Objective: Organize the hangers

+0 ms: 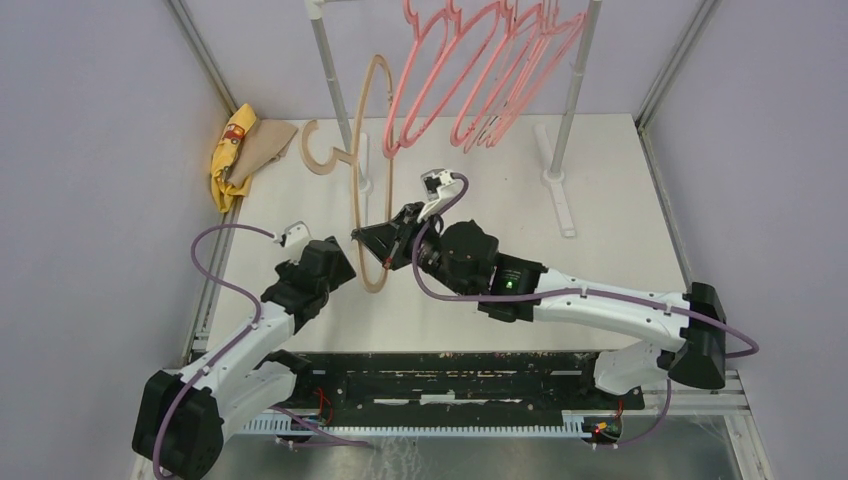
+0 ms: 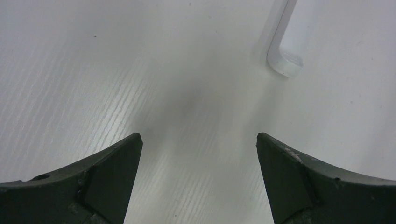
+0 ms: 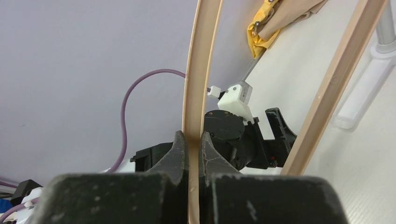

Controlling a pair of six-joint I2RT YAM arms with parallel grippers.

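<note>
pink hangers (image 1: 505, 80) cropped at top, tan hanger (image 3: 197, 70) ends cropped

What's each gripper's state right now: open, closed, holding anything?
Left gripper: open, holding nothing.
Right gripper: closed on the tan hanger.

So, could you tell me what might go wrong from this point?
The right gripper pinches only one thin bar of the tan-beige triangular hanger, so it may pivot or slip. Its hook lies close to the white rack pole and could snag. The open left gripper sits near the hanger's lower end; a collision seems possible.
</note>
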